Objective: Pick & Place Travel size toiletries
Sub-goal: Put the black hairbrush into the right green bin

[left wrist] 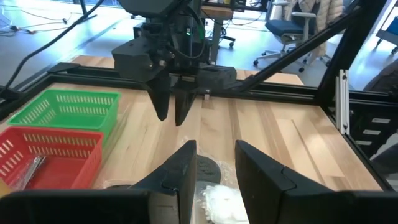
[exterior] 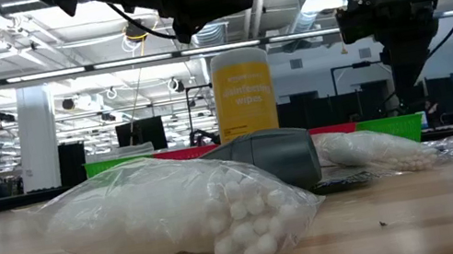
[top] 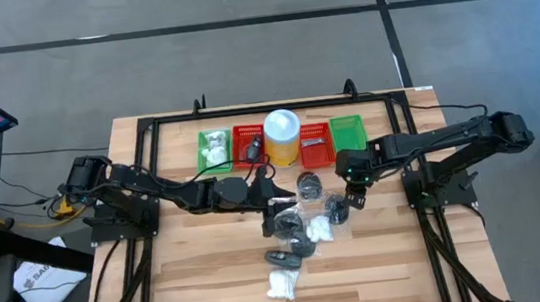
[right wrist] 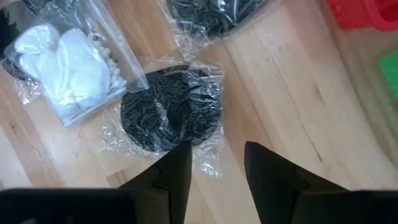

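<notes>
Right hand [right wrist: 214,168] hovers open directly above a wrapped dark disc [right wrist: 168,115]; a white fluffy bundle [right wrist: 65,68] lies beside it; left hand [left wrist: 214,168] open, empty

Centred at the far edge of the surface [top: 203,279]: the canister [top: 283,137]. To its left, two baskets [top: 233,148] side by side (a white bundle [top: 215,149] in the outer one, a dark piece [top: 251,153] in the inner). To its right, two more baskets [top: 333,136]. In front of the canister, a cluster of wrapped toiletries [top: 302,218], trailing toward the near edge and ending in a cotton bag [top: 282,286]. Left pincer [top: 276,193] in front and just left of the canister, above the cluster's edge. Right pincer [top: 355,202] in front and to the right, over a wrapped disc [right wrist: 171,115], beside a bag of white pads [right wrist: 68,68].
</notes>
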